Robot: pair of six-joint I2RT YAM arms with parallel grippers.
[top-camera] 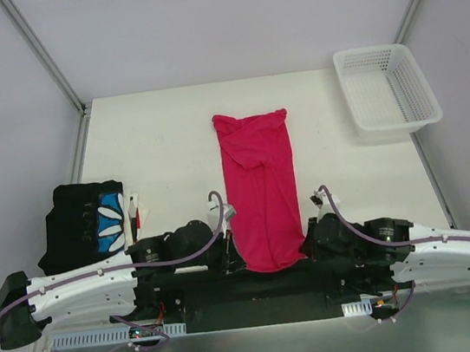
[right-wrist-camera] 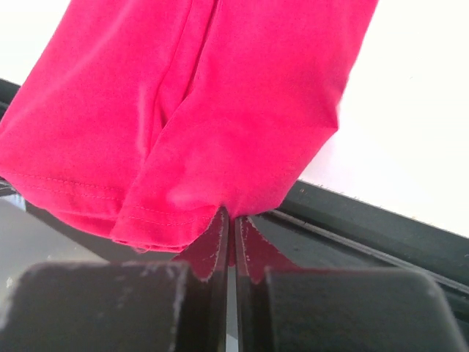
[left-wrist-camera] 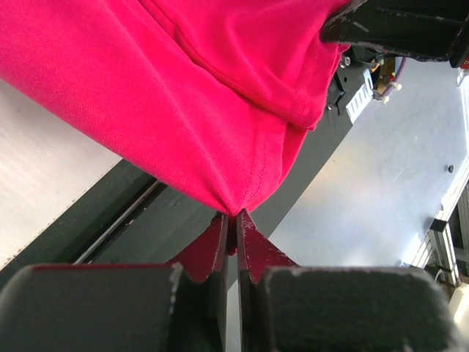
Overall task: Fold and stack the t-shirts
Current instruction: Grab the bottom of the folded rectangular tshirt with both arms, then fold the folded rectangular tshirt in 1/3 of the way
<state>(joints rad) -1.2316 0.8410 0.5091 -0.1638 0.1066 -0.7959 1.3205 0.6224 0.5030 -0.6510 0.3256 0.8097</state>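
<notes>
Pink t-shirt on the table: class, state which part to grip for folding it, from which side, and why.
Grip its two near hem corners from the near side, one pincer each. The pink t-shirt lies as a narrow strip running away from the arms, near end past the table edge, so the cloth there is free to pinch. The left pincer and right pincer pinch there now.

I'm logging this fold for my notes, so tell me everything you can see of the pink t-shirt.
The pink t-shirt is crimson-pink soft cloth, folded lengthwise into a narrow, wrinkled strip. It lies along the middle of the white table, its stitched hem overhanging the near edge. The left gripper and right gripper each pinch a near corner, shut.
</notes>
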